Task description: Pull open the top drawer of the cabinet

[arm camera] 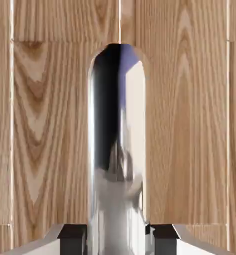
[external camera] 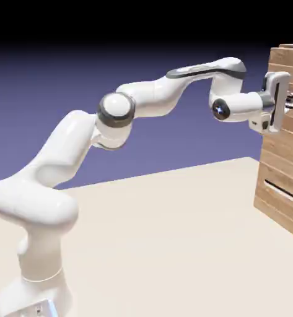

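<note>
The top drawer's handle [arm camera: 117,129] was at the cabinet's [external camera: 282,148] upper part, and the gripper [arm camera: 118,240] pinched this bar. The metal seemed stiff but slippery; the middle was probably the best place for holding.

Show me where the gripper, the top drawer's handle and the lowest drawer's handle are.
Gripper [arm camera: 118,240]: hand view, midway between its fingertips.
Top drawer's handle [arm camera: 118,114]: hand view, upper part of the shiny bar.
Lowest drawer's handle [external camera: 280,190]: exterior view, middle of the bar.

No readable text, labels, numbers or signs show anywhere.
</note>
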